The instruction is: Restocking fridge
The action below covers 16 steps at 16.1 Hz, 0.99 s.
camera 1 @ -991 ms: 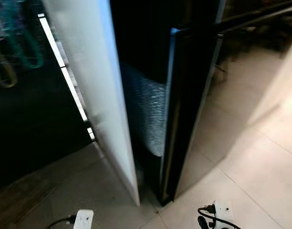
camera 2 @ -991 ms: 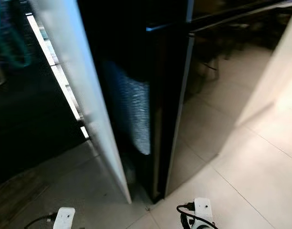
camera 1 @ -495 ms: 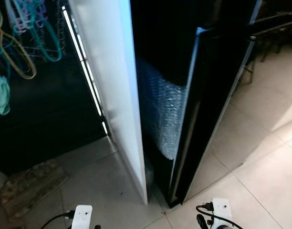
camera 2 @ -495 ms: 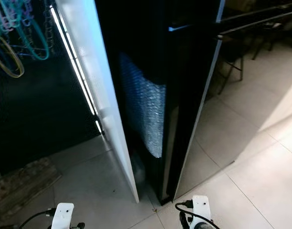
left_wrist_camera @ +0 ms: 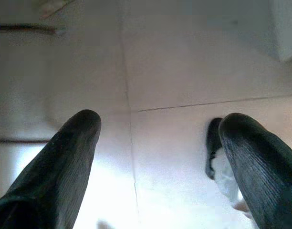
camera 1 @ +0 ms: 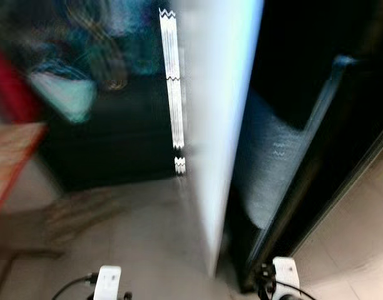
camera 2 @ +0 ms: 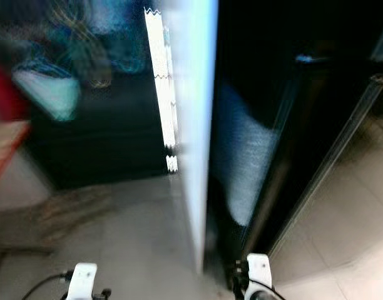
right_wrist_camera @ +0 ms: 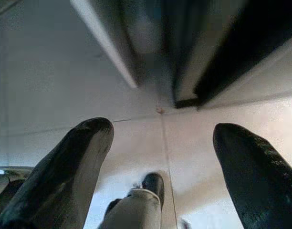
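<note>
Gap beside fridge dark, white panel motion-blurred

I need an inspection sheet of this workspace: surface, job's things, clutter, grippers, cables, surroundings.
Surface: pale tiled floor; head views blurred.
Job's things: fridge, black, closed; white panel standing edge-on beside it; bubble wrap in the dark gap between.
Clutter: blurred coloured items at left, unidentifiable.
Grippers: left gripper and right gripper hang over the floor, jaws open, empty.
Cables: black cable at the left wrist.
Surroundings: dark cabinet front left of the white panel.
</note>
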Available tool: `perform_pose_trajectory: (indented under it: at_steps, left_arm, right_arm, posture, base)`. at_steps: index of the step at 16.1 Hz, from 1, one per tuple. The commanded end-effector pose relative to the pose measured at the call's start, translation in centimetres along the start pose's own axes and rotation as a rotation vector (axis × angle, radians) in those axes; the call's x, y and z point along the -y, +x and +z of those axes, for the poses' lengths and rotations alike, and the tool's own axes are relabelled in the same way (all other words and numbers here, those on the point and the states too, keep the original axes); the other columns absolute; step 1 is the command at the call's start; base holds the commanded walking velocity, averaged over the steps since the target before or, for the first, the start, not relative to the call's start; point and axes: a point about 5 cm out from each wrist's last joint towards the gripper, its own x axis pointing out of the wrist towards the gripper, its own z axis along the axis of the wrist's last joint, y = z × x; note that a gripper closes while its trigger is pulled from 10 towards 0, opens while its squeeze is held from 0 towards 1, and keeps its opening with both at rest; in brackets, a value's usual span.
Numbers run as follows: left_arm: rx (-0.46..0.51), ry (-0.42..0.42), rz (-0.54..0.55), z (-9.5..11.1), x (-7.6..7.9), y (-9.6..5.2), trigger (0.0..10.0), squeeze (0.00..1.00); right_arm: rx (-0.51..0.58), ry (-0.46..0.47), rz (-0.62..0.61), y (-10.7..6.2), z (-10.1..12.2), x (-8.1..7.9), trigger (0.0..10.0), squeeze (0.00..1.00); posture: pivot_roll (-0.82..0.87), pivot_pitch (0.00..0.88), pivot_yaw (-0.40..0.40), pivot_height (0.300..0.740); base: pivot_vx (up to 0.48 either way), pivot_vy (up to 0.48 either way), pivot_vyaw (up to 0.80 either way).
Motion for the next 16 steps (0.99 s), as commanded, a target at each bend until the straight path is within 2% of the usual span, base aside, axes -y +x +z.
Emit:
perform_pose_trajectory:
  at_steps: [1,12,16]
  left_arm:
    - [-0.022,-0.005,0.000,-0.65,0.20,-0.12,10.0,0.00]
    - [-0.023,0.007,-0.009,-1.01,0.59,-0.24,10.0,0.00]
    - [-0.012,-0.015,0.002,-0.68,0.48,-0.17,10.0,0.00]
  right_arm:
    - [-0.017,-0.001,-0.012,-0.14,-0.42,0.48,10.0,0.00]
    - [-0.033,-0.027,0.011,-0.25,-0.94,0.47,10.0,0.00]
    - [-0.033,-0.033,0.014,-0.25,-0.92,0.47,10.0,0.00]
  posture:
    - [-0.03,0.008,0.012,0.740]
    - [-0.03,0.000,0.016,0.740]
    - [-0.02,0.000,0.017,0.740]
  base:
    - [0.000,0.000,0.80]
    - [0.000,0.000,0.80]
    - [0.000,0.000,0.80]
